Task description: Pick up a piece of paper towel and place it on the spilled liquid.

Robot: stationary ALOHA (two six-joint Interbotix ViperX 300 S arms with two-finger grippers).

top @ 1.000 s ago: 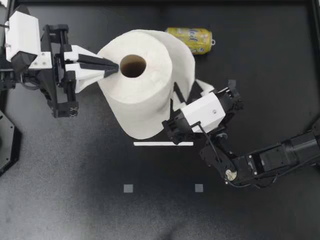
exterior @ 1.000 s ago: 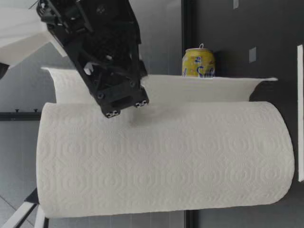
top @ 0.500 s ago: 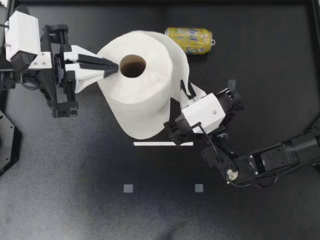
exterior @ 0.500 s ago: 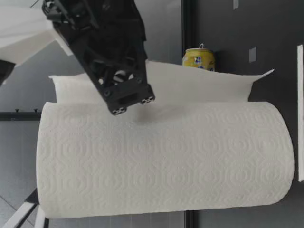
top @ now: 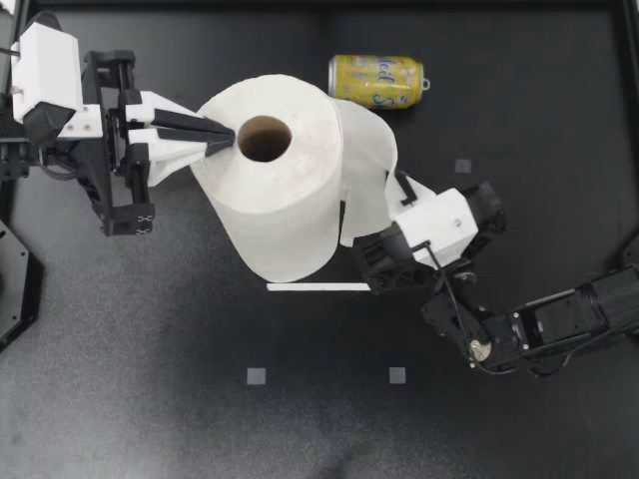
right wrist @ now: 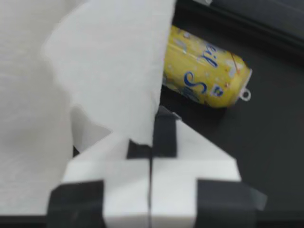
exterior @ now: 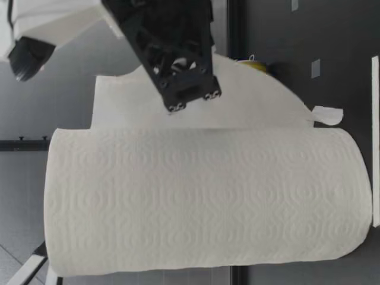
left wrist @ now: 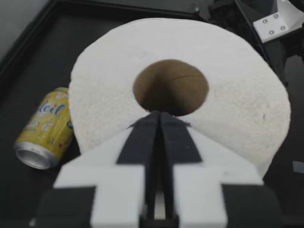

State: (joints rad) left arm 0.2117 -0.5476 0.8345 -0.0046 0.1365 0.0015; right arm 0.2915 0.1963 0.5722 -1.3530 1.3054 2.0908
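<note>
Paper towel roll [top: 275, 190] stands upright on the dark worktop [top: 150, 349], long axis vertical, core hole up. Left hand [top: 228, 135] comes in from the side with fingers pressed together and nothing between them. Its tips lie on the roll's top face at the rim of the core; the left wrist view shows the same.

Right hand [top: 391, 195] is clamped on the loose sheet [top: 364, 170], both fingers closed on the sheet's edge in the right wrist view [right wrist: 114, 61]. The sheet peels off the roll's side toward my right arm and is not torn off: its other edge runs into the roll. In the low view the sheet [exterior: 237, 95] stands behind the roll, farther from that camera, and the right hand holds it in its upper half.

Key relation: right hand is just beside the roll, on the side away from the left hand. A tear probably needs a pull away from the roll, across its vertical axis, while the left hand pins the top.

Can [top: 377, 80] lies on its side past the roll, long axis across the worktop, near the sheet. Spilled liquid: cannot make it out on the black surface.
</note>
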